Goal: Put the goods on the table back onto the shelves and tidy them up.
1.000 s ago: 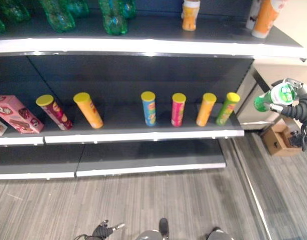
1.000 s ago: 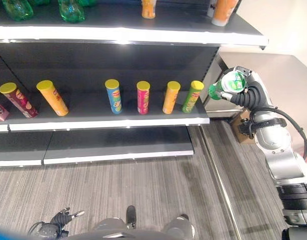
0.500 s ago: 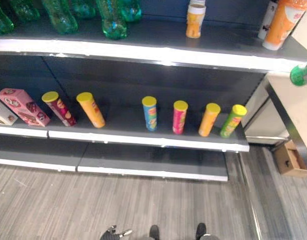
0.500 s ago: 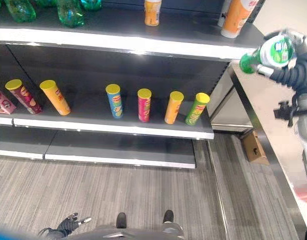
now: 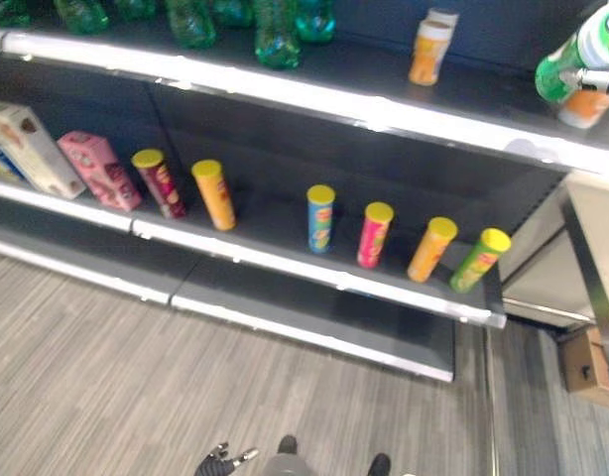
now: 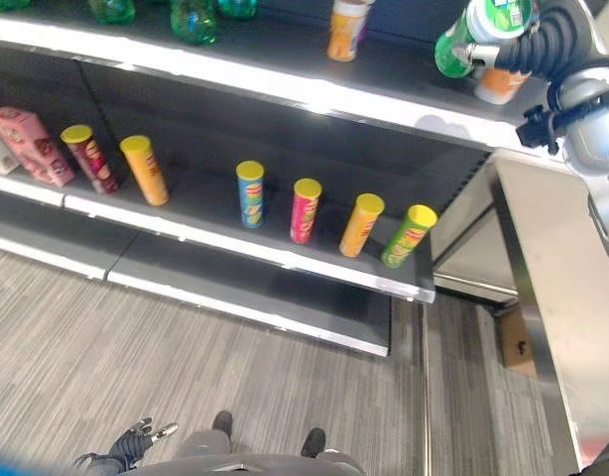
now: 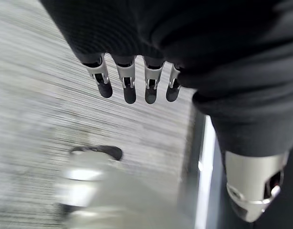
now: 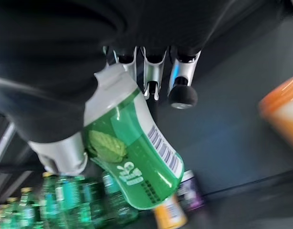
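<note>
My right hand [image 6: 545, 42] is shut on a green bottle with a white and green label [image 6: 480, 27], holding it tilted at the right end of the top shelf [image 6: 314, 94]. The right wrist view shows the bottle [image 8: 132, 152] pinched between the thumb and the fingers [image 8: 151, 71], its body pointing towards the shelf's back. Just behind it stands a large orange bottle [image 6: 498, 84]. My left hand [image 6: 131, 443] hangs low over the floor with straight fingers [image 7: 128, 82] and holds nothing.
Several green bottles [image 5: 275, 25] and a small orange bottle [image 5: 428, 50] stand on the top shelf. The middle shelf carries several snack tubes [image 5: 321, 216] and boxes [image 5: 96, 169] at its left end. A beige table [image 6: 557, 297] and a cardboard box [image 5: 587, 367] lie to the right.
My right hand has lifted the green bottle from beside the middle shelf up to the top shelf's right end. The camera has shifted too. The left hand stays low.
</note>
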